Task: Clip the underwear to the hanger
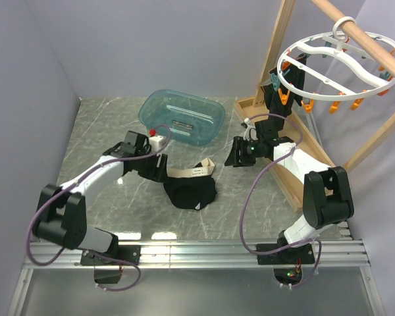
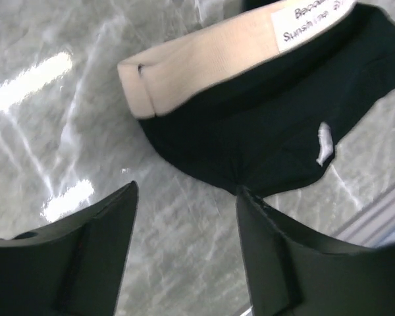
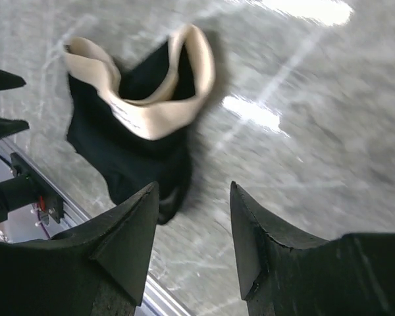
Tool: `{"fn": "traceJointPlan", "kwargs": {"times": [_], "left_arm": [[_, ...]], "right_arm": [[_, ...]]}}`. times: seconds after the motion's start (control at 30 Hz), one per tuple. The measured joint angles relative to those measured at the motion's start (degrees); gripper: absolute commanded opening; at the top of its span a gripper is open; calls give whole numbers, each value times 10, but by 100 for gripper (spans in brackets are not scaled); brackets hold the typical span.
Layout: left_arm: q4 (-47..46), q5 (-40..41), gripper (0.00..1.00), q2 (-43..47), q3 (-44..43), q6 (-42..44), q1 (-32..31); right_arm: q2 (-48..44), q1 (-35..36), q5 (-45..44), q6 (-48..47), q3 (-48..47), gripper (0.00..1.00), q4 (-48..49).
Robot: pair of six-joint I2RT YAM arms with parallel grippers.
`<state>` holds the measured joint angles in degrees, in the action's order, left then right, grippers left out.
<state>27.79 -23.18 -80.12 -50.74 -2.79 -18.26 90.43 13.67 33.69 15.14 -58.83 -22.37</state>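
Underwear (image 1: 191,187) lies crumpled on the table just in front of the basin (image 1: 182,117). It is well apart from the hanger (image 1: 324,94), which hangs high to the basin's right. Left gripper (image 2: 186,194) and right gripper (image 3: 193,191) flank the garment, both with jaws spread and empty. The fabric looks light, limp and floppy. Its cream waistband (image 2: 204,62) seems the firmer edge, likely the best place to pinch.

Lab test cell: plain grey partition walls (image 1: 33,72), marble-look tabletop (image 1: 99,125), aluminium mounting rails (image 1: 204,251).
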Motion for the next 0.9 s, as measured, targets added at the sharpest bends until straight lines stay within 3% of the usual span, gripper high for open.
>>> {"fn": "traceJointPlan", "kwargs": {"times": [0.27,0.37,0.53,0.67,0.7,0.9], "left_arm": [[-26,26,59,-130,-73,-8,-18],[-33,31,46,-159,-87,-14,-21],[-32,30,38,-216,-125,-19,-25],[-27,28,8,-240,-148,-28,-25],[-20,27,4,-242,-156,-23,-25],[19,31,0,-218,-207,-1,-29]], "right_arm": [[-11,-25,4,-13,3,55,-14],[-22,-32,5,-18,3,56,-18],[-30,-51,6,-28,3,56,-30],[-36,-62,7,-36,3,56,-40],[-39,-65,7,-39,3,56,-42],[-53,-75,17,-51,3,57,-43]]}}
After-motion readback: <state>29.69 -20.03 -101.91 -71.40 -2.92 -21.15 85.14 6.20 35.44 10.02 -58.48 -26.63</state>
